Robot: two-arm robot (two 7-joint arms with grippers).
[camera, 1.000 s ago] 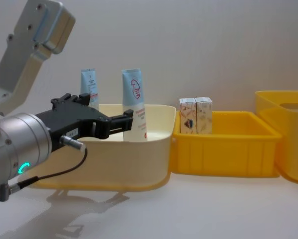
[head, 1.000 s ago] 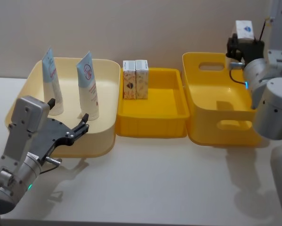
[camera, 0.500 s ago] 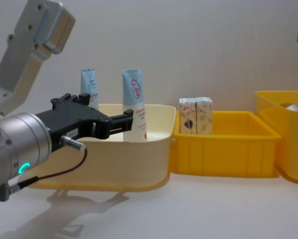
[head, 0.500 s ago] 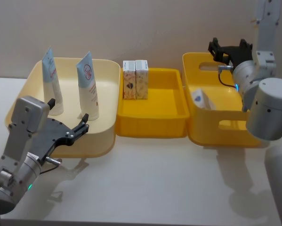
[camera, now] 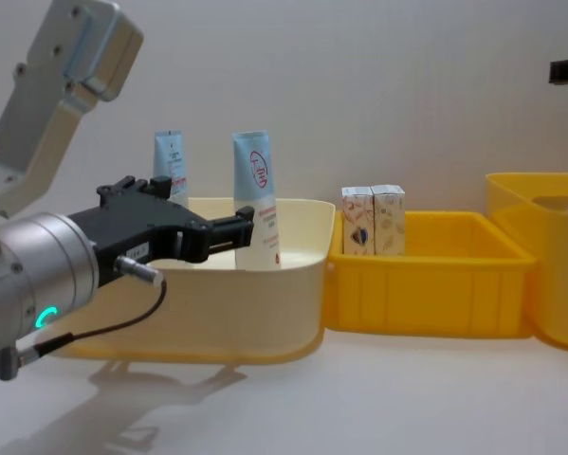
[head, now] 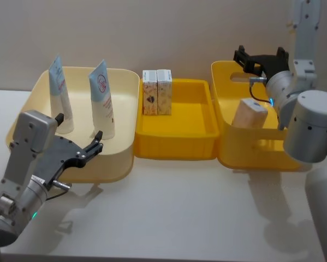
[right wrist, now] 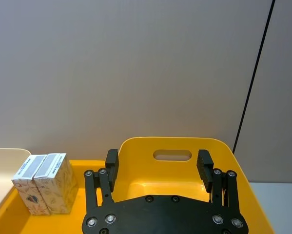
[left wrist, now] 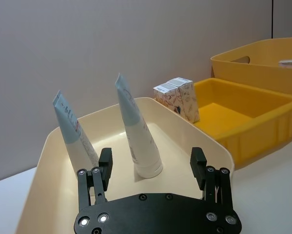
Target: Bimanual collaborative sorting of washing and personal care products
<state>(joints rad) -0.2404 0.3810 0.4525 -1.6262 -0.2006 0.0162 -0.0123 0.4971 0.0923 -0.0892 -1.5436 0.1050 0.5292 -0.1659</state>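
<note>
Pale plain wall (head: 168, 27) behind a white table (head: 179, 213) that carries three containers in a row. Item one: wide cream plastic bin with rounded corners (head: 117, 164), at the robot's left. It holds two slim light-blue plastic tubes with white bases and red marks, both standing on their bases and leaning slightly. The left tube (head: 60, 95) is toward the bin's outer side, the right tube (head: 102, 101) is nearer the middle of the row, and the two stand apart. Item two: shallow yellow plastic tray (head: 177, 148), in the middle, just beside the cream bin. It holds two small pale cardboard cartons with printed patterns (head: 164, 90), upright and pressed side by side in the tray's far left corner. Item three: deep yellow plastic bin with handle slots (head: 234, 155), at the right. It holds one more pale carton with a white end face (head: 251, 113), lying tilted inside. Left claw (head: 79, 126): black fingers spread wide with nothing between them, poised at the cream bin's near rim, pointing toward the tubes and touching neither. Right claw (head: 260, 54): fingers likewise wide apart and empty, held above the deep bin's far end near the handle slot, clear of the tilted carton below.
</note>
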